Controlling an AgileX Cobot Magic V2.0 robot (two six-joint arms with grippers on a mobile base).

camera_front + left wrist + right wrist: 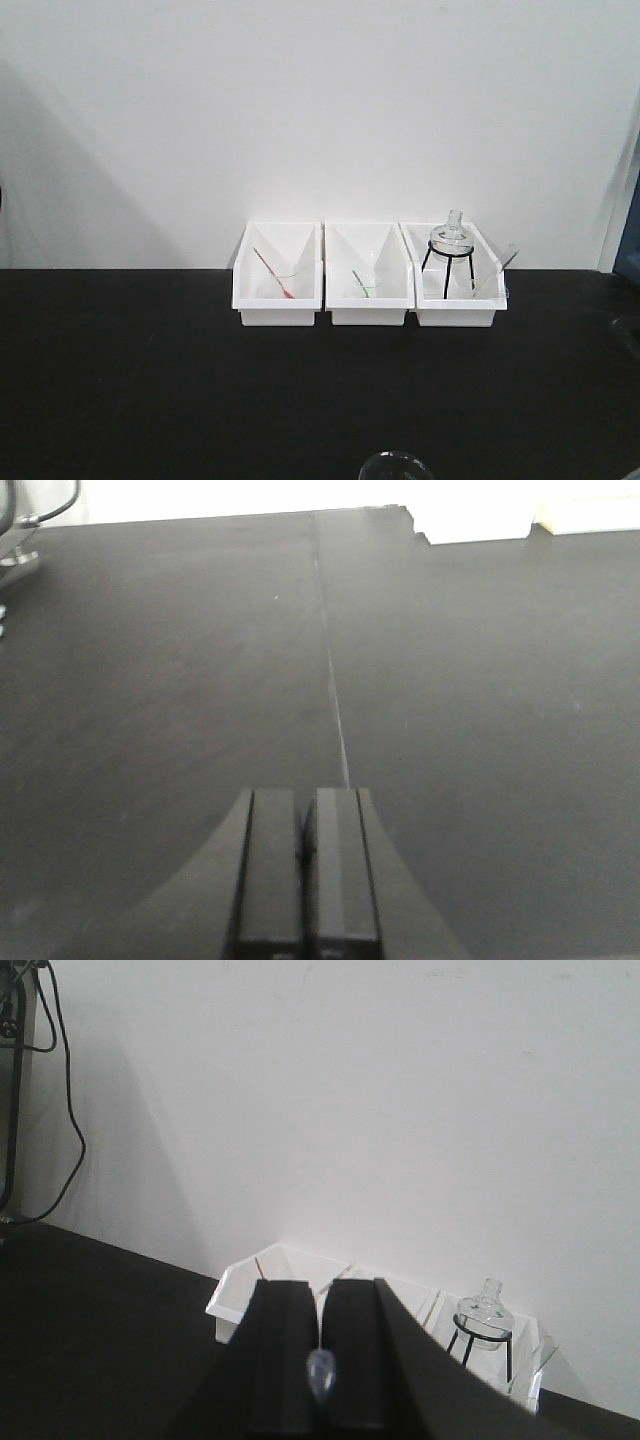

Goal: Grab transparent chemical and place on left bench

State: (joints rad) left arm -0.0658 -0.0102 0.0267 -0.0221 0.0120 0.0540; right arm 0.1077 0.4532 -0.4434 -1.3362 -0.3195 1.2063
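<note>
The right end effector (322, 1290) is closed on the pipette (320, 1372). A small clear, bluish end of the pipette shows pinched between the two dark fingers, and the rest is hidden from the wrist view. The left end effector (308, 800) has its fingers pressed together with nothing between them, low over the black surface (150, 380), where a thin seam (335, 680) runs away from it.

At the bottom edge of the front view sits a rounded piece of glass (395, 466), too cropped to identify. Beyond it the surface lies bare up to three white bins, side by side and touching, against the wall (300, 100). The left bin (278, 300) holds a red-tipped pipette (272, 272) leaning in it. The middle bin (370, 305) holds a green-tipped one (362, 283). The right bin (455, 310) carries a glass flask (453, 238) on a black tripod (430, 270). In the right wrist view a black cable (70, 1110) hangs down the wall at far left.
</note>
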